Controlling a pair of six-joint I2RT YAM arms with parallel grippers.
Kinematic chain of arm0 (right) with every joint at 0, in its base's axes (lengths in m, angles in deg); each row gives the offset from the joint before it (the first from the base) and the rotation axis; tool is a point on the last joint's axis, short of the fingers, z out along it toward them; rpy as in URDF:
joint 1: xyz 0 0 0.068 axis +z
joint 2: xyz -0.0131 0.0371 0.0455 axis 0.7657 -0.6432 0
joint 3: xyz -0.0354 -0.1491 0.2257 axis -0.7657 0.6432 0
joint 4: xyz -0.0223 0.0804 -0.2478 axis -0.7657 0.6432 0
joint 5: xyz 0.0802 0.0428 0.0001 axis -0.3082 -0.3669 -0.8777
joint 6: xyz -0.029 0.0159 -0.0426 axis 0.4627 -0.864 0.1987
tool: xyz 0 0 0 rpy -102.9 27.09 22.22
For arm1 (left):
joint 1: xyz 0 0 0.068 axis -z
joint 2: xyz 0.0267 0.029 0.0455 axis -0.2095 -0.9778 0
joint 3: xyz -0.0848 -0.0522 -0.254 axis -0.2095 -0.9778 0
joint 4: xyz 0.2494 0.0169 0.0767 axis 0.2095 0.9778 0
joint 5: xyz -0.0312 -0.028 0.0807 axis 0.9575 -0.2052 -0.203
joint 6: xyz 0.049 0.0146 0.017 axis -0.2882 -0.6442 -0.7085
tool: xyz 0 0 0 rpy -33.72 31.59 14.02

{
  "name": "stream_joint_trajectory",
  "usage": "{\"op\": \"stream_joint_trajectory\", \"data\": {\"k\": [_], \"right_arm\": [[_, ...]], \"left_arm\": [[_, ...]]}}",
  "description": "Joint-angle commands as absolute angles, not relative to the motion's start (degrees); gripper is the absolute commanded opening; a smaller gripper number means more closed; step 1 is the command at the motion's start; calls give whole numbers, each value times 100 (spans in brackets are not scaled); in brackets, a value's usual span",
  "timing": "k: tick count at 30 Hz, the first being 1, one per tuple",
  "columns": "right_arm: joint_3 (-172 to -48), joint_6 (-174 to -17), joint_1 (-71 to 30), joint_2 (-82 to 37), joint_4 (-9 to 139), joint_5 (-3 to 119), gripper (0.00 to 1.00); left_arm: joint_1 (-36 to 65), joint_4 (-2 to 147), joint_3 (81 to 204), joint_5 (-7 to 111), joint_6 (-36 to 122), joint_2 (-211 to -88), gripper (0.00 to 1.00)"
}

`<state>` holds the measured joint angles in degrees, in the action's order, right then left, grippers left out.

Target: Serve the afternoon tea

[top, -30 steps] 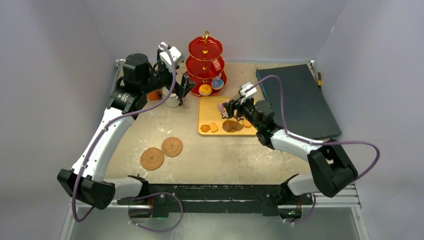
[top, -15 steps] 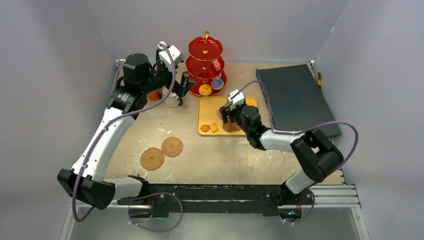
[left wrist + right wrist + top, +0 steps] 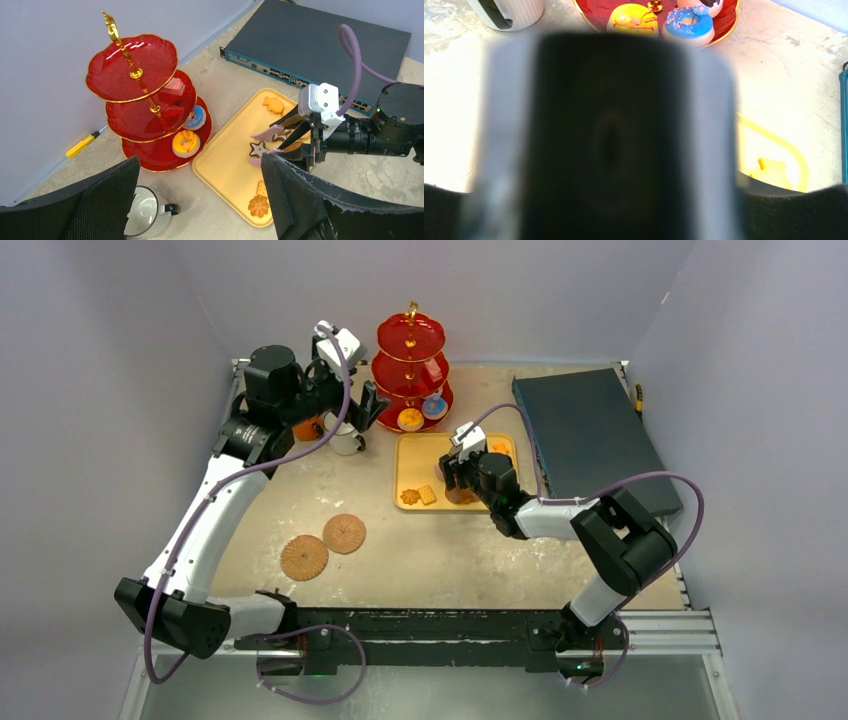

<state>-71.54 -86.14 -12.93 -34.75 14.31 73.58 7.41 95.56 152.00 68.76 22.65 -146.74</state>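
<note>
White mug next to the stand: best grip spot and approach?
Probably the rim of the white mug, pinched from straight above, one pincer finger inside and one outside, opposite its handle. It stands upright with its mouth open, and the orange mug and red stand sit close on either side.

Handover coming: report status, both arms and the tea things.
Left gripper open near white mug. Right gripper holding metal tongs, tips at star biscuit on tray. Path to stand looks open.
</note>
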Motion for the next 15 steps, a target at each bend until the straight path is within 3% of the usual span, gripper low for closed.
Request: {"op": "stream_joint_trajectory", "data": {"k": [1,10,15], "right_arm": [[-7318,-8652,-1270,-3512,1300,7569,63],[-7358,-8640,-1265,-3425,1349,7693,43],[-7502,-8623,-1270,-3262,1313,7661,39]], "left_arm": [[689,9298,15488,6933,2289,-14691,90],[668,9238,15485,6949,2297,-14731,87],[671,9246,15456,6857,2297,-14740,86]]}}
